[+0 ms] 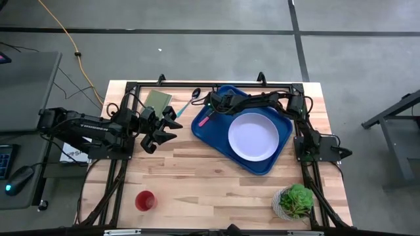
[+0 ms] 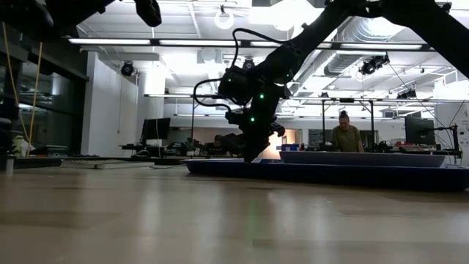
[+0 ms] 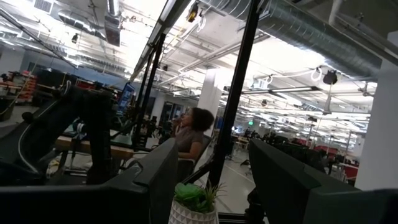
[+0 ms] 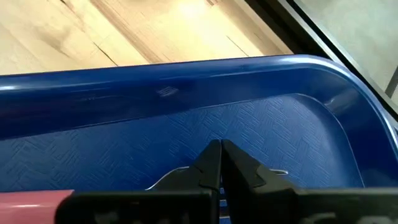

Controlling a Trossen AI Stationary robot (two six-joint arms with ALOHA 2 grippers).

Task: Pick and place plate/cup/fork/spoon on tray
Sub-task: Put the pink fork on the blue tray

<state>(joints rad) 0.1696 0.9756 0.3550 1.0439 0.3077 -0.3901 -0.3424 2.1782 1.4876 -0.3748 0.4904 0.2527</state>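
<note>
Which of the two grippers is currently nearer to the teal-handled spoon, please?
Right. The left gripper hovers high up, well away from the spoon lying off the tray; the right gripper is over the tray's corner, by the fork.

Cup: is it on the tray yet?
No, the cup stands on the bare table, well away from the tray.

Desk (image 1: 216, 177): light wood planks, on a grey concrete floor (image 1: 197, 56) crossed by dark seam lines. Yellow cable (image 1: 69, 42) runs over the floor near the far left corner. Grey side table (image 1: 23, 88) stands left of the desk. Potted plant (image 1: 294, 202) on the desk's near right corner. Room beyond is an open workshop: white columns (image 2: 102, 103), exposed ducts (image 2: 366, 33), strip lights (image 2: 110, 41). A person (image 2: 344, 136) sits at a far bench; another person (image 3: 189, 134) shows beyond the plant.
</note>
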